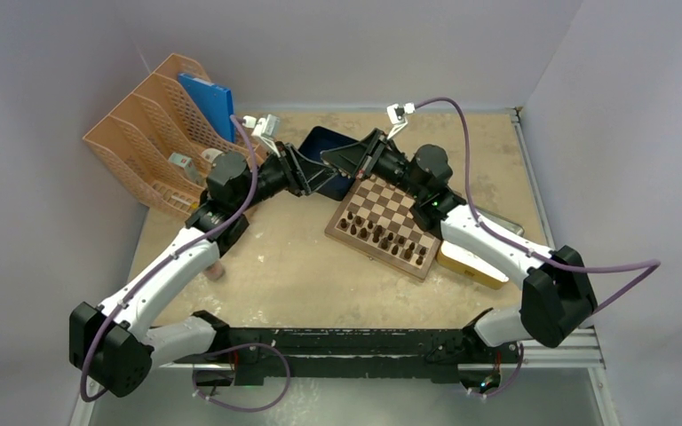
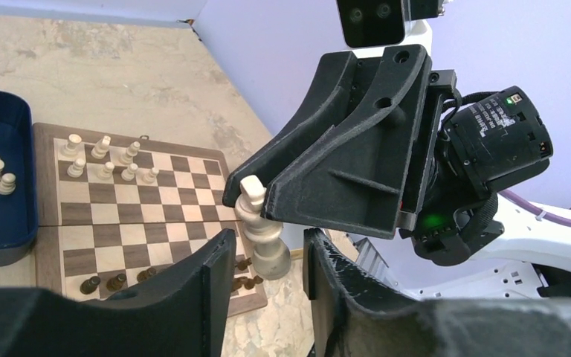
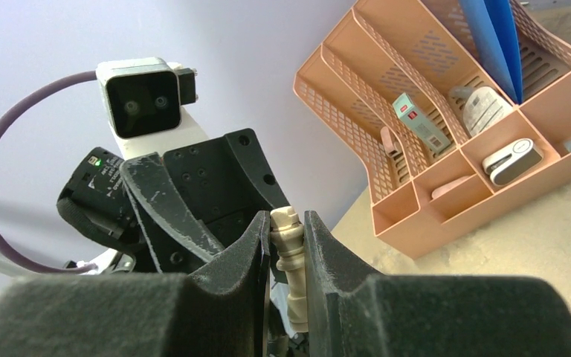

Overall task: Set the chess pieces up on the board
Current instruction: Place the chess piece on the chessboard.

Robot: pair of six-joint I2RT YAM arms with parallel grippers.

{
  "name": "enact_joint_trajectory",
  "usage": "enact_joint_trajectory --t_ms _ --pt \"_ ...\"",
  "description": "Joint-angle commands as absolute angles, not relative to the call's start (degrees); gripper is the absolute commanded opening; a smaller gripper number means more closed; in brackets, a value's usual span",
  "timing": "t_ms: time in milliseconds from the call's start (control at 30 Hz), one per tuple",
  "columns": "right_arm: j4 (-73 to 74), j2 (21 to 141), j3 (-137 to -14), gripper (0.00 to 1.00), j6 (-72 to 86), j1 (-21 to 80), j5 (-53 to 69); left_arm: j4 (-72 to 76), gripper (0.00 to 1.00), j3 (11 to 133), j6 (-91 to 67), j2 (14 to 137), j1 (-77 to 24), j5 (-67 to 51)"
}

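1. Clamped tight in the right gripper (image 3: pixel 287 223): one cream piece (image 3: pixel 288 249), gripped near its head, base pointing out past the fingertips.
2. Parted to a middling gap: the left gripper (image 2: pixel 269 238), one finger on either side of that same piece's base. Cannot tell whether either finger touches it.
3. Held in the air just off the far corner of the board (image 1: pixel 382 213), on the side where the blue tray (image 2: pixel 0 230) lies against the board's edge.
4. Standing on the board, in two short rows at the corner next to the tray: seven cream pieces (image 2: pixel 105 171).
5. Along the opposite edge of the board: dark brown pieces (image 2: pixel 91 284), partly hidden behind the fingers and too small to count.
6. Inside the tray, bunched near the board: five more cream pieces in sight.
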State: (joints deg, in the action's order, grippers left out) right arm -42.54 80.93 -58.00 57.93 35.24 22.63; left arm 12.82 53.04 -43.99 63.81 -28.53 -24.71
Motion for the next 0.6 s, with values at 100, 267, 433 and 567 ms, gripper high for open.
enact_joint_trajectory --t_ms 100,267,433,567 --pt "-48.83 78.84 -57.15 0.15 59.77 35.24 24.51 19.06 0.24 52.61 -43.5 64.95 -28.39 -27.93" --pt "-46.85 78.37 -56.1 0.2 56.76 35.15 29.36 17.32 0.02 51.68 -37.03 63.53 -28.38 -27.24" --pt "-38.23 75.92 -56.0 0.32 46.67 34.83 31.75 7.13 0.0 54.52 -23.95 62.11 -28.39 -28.4" --pt "-28.18 73.5 -58.78 0.4 38.14 34.57 29.9 -3.38 0.0 56.98 -13.26 60.25 -28.39 -28.28"
